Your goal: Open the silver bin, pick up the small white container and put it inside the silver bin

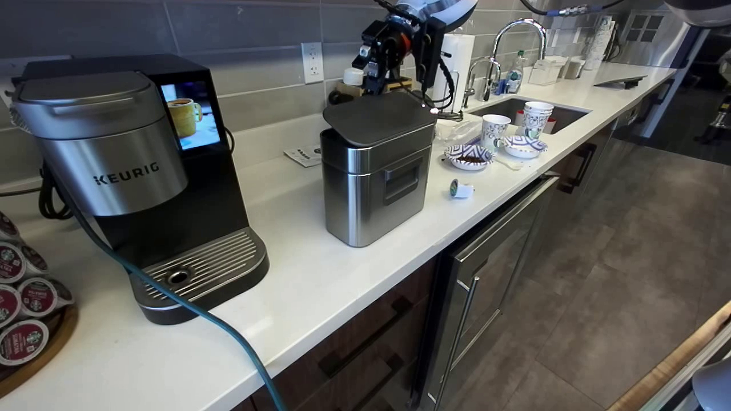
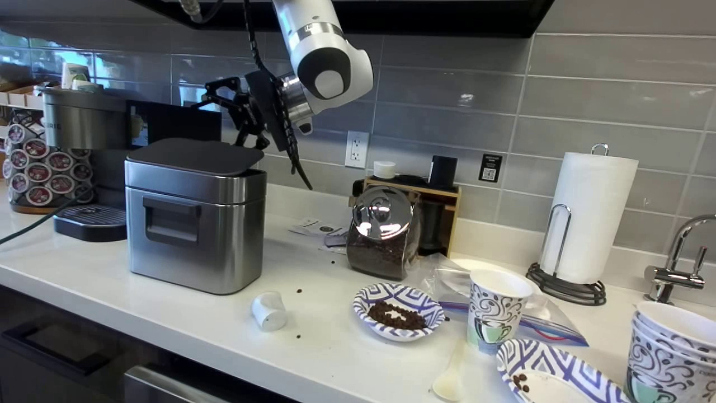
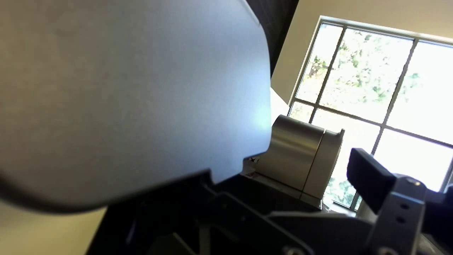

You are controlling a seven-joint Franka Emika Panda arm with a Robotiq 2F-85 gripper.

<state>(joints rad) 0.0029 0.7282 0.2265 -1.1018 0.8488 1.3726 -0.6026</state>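
Steel bin point(image 2: 196, 224): one, lid point(image 2: 193, 156) ajar | white container point(image 2: 269, 311): one, outside | gripper point(image 2: 219, 123): one

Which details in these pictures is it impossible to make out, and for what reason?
Inside of the silver bin: in both exterior views, mostly covered by the lid.
Any touch between the fingers and the lid: in the wrist view, one finger is partly lost in darkness.
What the red patches belong to: in an exterior view, the stacked cups stand in front.
Print on the black sign: in an exterior view, too small.
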